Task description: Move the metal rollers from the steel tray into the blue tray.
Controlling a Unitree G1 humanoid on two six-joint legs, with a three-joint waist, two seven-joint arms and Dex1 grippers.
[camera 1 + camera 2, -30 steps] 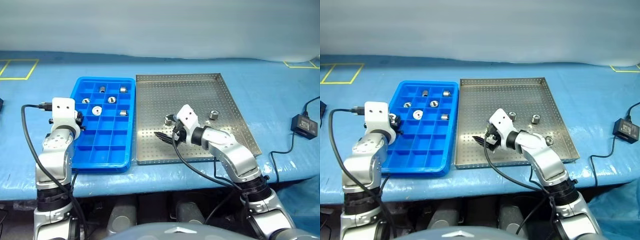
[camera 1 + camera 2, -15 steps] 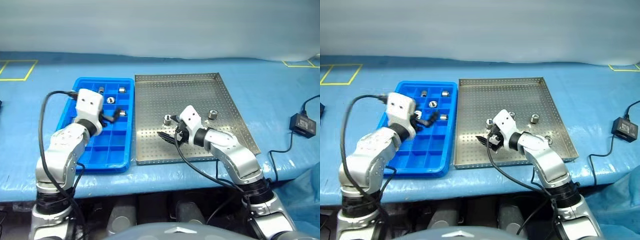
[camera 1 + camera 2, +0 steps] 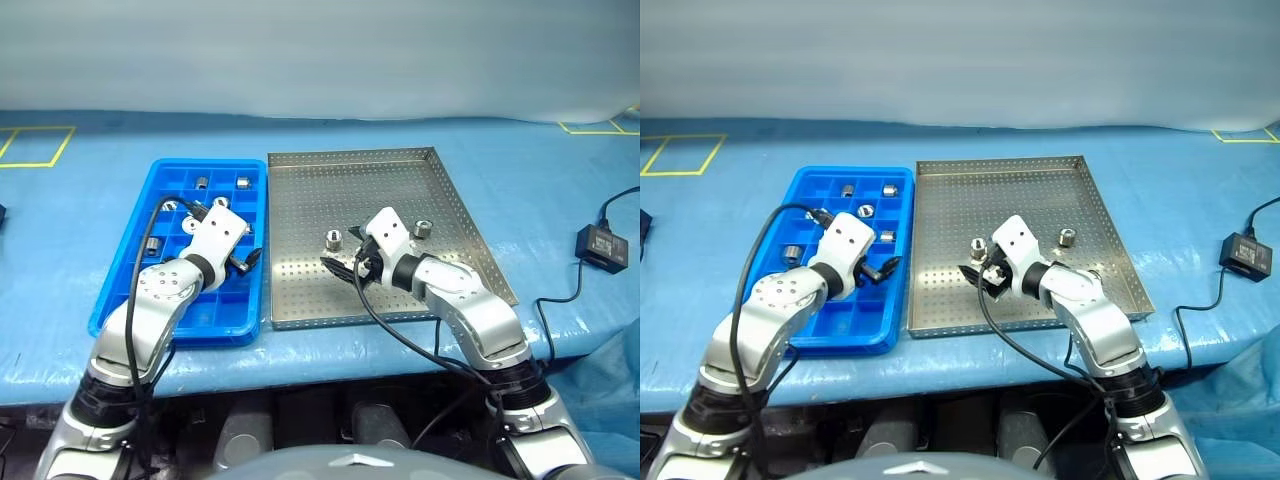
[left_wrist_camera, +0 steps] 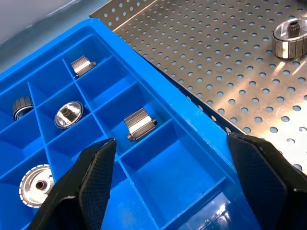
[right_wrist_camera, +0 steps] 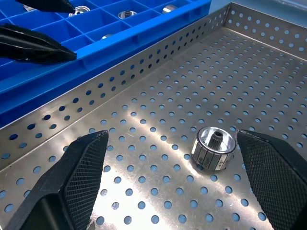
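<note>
Blue tray (image 3: 120,300): left on the tabletop (image 3: 560,180), several metal rollers (image 3: 243,182) in its far compartments.
Left tool (image 3: 252,258): spread open, empty, over the blue tray's right edge.
Steel tray (image 3: 400,160): just right, holding several rollers.
Right tool (image 3: 338,266): wide open, empty, near one roller (image 3: 333,239).

Left pincer (image 3: 250,258) swung rightward across blue tray (image 3: 120,300) toward steel tray (image 3: 440,200), fingers now spread apart.

My table (image 3: 90,150), draped in a light-blue cover, is carrying the blue tray (image 3: 110,310) and the steel tray (image 3: 290,320) edge to edge, while a black adapter (image 3: 598,246) is lying off to my right.
</note>
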